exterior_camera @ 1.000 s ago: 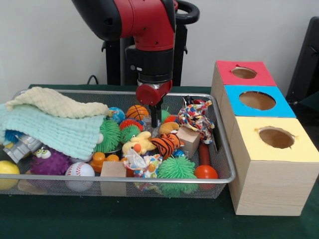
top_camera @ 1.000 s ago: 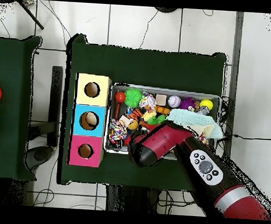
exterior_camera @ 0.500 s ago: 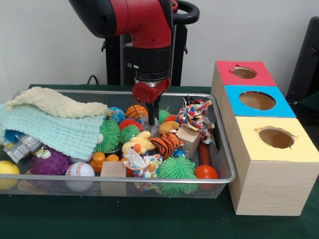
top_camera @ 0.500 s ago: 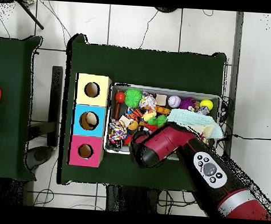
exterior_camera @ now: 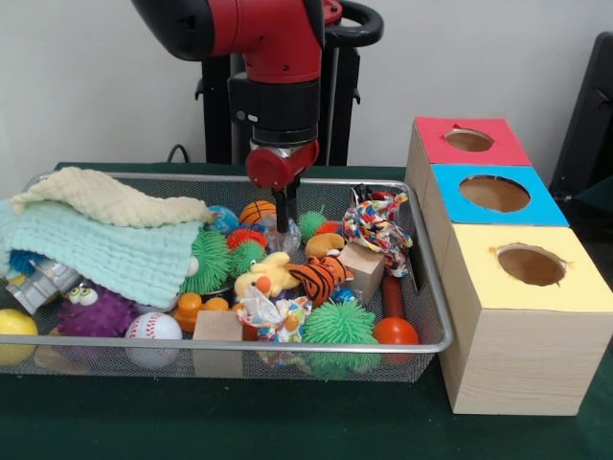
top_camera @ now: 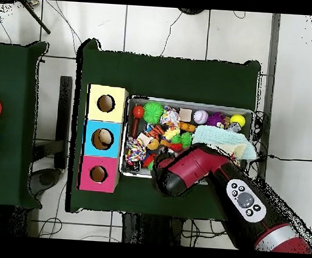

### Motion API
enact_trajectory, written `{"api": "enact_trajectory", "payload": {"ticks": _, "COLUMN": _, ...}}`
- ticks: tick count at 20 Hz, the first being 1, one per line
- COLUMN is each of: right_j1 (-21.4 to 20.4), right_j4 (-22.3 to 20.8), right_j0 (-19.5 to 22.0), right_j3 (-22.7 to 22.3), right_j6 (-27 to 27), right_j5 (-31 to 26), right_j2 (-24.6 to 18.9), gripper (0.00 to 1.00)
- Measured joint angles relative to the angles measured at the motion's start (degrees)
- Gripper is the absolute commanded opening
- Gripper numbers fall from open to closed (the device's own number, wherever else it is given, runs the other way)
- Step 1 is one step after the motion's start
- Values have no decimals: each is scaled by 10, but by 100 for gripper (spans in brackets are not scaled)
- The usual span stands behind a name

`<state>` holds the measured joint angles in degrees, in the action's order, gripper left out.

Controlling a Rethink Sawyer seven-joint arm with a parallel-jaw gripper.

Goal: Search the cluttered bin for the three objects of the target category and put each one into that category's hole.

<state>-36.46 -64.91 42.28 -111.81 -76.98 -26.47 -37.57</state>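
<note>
Front view, listed near to far.

- Surface (exterior_camera: 287,422): green cloth cover, carrying one wire mesh bin (exterior_camera: 287,342) and three boxes.
- Boxes, count three, in a touching row beside the bin: yellow box (exterior_camera: 522,316) nearest, blue box (exterior_camera: 493,206) in the middle, red box (exterior_camera: 467,144) farthest. Each has one round hole on top. No contents show through any hole.
- Bin, front row: one yellow ball (exterior_camera: 14,324), one baseball (exterior_camera: 153,329), one purple fuzzy toy (exterior_camera: 96,309), one red ball (exterior_camera: 396,332).
- Wooden blocks, count two: one against the front rim (exterior_camera: 217,331), one further back (exterior_camera: 362,268).
- Green spiky balls, count four visible; the largest (exterior_camera: 340,324) lies at the front. More may be buried.
- Bin, middle: one yellow plush (exterior_camera: 268,276) and one tiger-striped toy (exterior_camera: 318,278), touching.
- Cloths, count two: mint cloth (exterior_camera: 105,251) with cream cloth (exterior_camera: 105,199) lying on it, covering the bin's end away from the boxes.
- Bin, rear: one small basketball (exterior_camera: 262,215) and one knotted rope toy (exterior_camera: 375,225).
- Gripper (exterior_camera: 284,222): low over the rear centre of the pile, just beside the basketball. It is nearly closed, with its fingers on a clear plastic wrapper.

Progress, as a judgement: the target category is not identifiable from what shows. Nothing is seen at or in a hole, so probably all three placements remain. The candidates lie in the bin, some perhaps under the cloths.
</note>
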Motion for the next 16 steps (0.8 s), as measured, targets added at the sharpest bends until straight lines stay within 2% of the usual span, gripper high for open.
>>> {"api": "enact_trajectory", "payload": {"ticks": 6, "right_j1": -12, "right_j4": 11, "right_j0": 5, "right_j3": -6, "right_j6": 0, "right_j5": 0, "right_j2": 0, "gripper": 0}}
{"api": "enact_trajectory", "payload": {"ticks": 16, "right_j1": -50, "right_j4": 55, "right_j0": 15, "right_j3": -22, "right_j6": 0, "right_j5": 0, "right_j2": 0, "gripper": 0}}
